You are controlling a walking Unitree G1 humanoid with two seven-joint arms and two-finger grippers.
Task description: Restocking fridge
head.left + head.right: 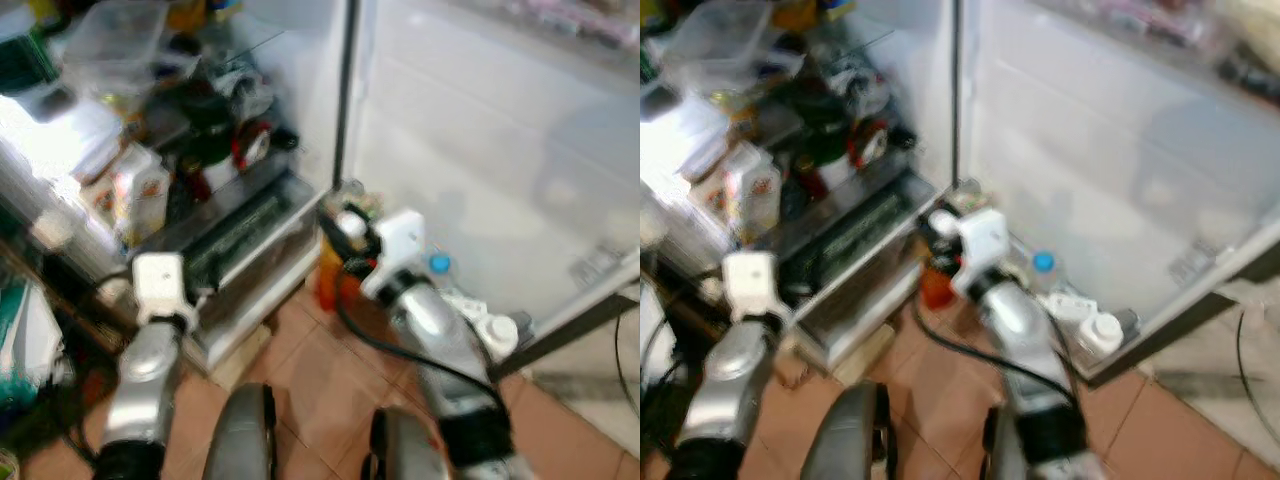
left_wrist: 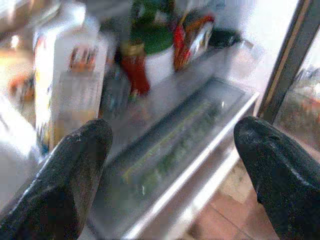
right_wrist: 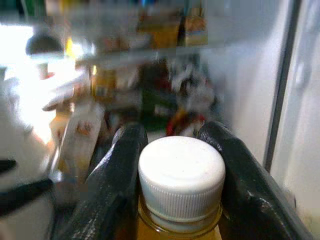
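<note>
Carrying step, by the look of it: right gripper clamped on the neck of a white-capped clear bottle of orange-amber liquid, low centre in the head views, just beside the open fridge's door hinge. Left gripper spread wide and empty, lower left, facing the clear bottom drawer. Next, probably: setting the bottle into the bottom rack of the open fridge door.

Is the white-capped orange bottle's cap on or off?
On: the white ribbed cap sits on the orange bottle, between the right gripper's fingers.
</note>
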